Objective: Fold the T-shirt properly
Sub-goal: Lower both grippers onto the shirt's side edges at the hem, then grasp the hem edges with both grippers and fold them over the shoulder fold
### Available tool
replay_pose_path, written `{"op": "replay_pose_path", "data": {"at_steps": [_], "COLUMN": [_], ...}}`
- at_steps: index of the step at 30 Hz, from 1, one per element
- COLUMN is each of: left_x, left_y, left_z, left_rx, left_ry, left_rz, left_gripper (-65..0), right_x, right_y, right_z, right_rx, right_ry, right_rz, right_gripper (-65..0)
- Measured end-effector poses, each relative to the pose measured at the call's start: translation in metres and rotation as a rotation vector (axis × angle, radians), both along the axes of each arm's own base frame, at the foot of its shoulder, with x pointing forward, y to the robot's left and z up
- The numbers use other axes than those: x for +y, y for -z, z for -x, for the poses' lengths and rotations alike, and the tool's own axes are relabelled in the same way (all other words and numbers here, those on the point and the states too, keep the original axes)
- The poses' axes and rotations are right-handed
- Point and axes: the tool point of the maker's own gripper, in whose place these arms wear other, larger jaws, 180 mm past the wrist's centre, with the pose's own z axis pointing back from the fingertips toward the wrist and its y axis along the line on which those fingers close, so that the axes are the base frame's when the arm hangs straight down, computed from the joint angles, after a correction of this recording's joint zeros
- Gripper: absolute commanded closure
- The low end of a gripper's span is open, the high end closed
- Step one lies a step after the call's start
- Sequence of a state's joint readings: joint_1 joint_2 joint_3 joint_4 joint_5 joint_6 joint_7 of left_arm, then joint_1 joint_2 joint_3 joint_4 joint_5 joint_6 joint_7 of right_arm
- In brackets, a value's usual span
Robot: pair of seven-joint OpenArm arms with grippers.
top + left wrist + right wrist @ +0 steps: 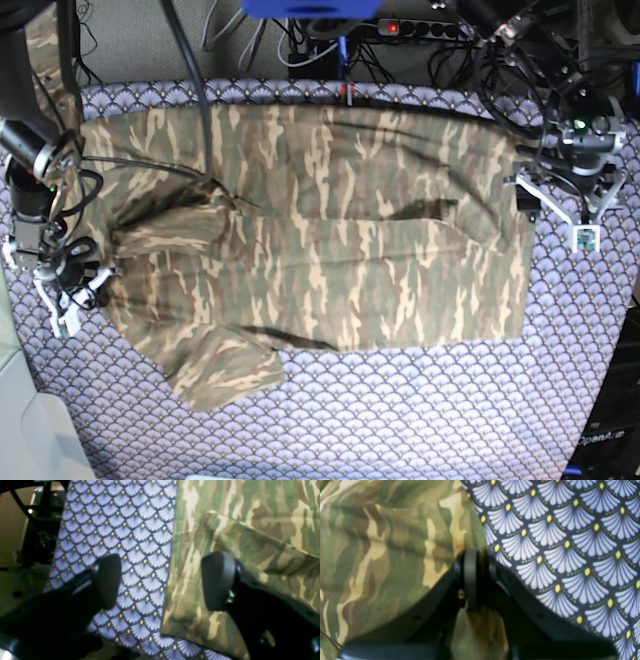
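Note:
The camouflage T-shirt (pixel 330 230) lies spread across the table, with a sleeve (pixel 225 370) pointing to the front left. My right gripper (pixel 472 555) is shut on the shirt's edge (pixel 395 542), and cloth bunches between its jaws. In the base view it (pixel 85 280) is at the shirt's left edge. My left gripper (pixel 162 582) is open, and its fingers (pixel 217 580) straddle the shirt's straight edge (pixel 190 555), one over the cloth and one over the tablecloth. In the base view it (pixel 548 195) hangs at the shirt's right edge.
The purple-grey fan-scale tablecloth (pixel 420 410) covers the table. Cables and a power strip (pixel 420 28) lie behind the far edge. In the left wrist view, the table's edge and a dark stand (pixel 37 530) show on the left.

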State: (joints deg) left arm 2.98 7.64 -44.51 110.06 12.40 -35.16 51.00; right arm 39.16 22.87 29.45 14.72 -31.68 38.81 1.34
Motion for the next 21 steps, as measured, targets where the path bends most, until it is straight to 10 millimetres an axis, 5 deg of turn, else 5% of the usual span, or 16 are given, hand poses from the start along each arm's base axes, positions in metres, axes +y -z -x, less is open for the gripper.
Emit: {"op": "replay_pose_path", "data": {"at_steps": [9, 15, 21], "left_x": [0.002, 0.002, 0.006], "left_y": [-0.01, -0.038, -0.042], "left_z": [-0.012, -0.045, -0.103], "left_rx": [-0.034, -0.137, -0.197], "left_ry": [-0.006, -0.01, 0.026], "left_rz": [-0.001, 0.008, 0.086], "left_gripper": [-49.0, -49.0, -48.8], "right_x": [0.0, 0.018, 0.022], "right_y": [-0.005, -0.007, -0.007], "right_z": [0.018, 0.035, 0.033], "right_rx": [-0.049, -0.079, -0.081], "right_ry": [-0.047, -0.081, -0.086], "right_rz": [0.157, 0.236, 0.233], "right_gripper": [0.0, 0.0, 0.0]}}
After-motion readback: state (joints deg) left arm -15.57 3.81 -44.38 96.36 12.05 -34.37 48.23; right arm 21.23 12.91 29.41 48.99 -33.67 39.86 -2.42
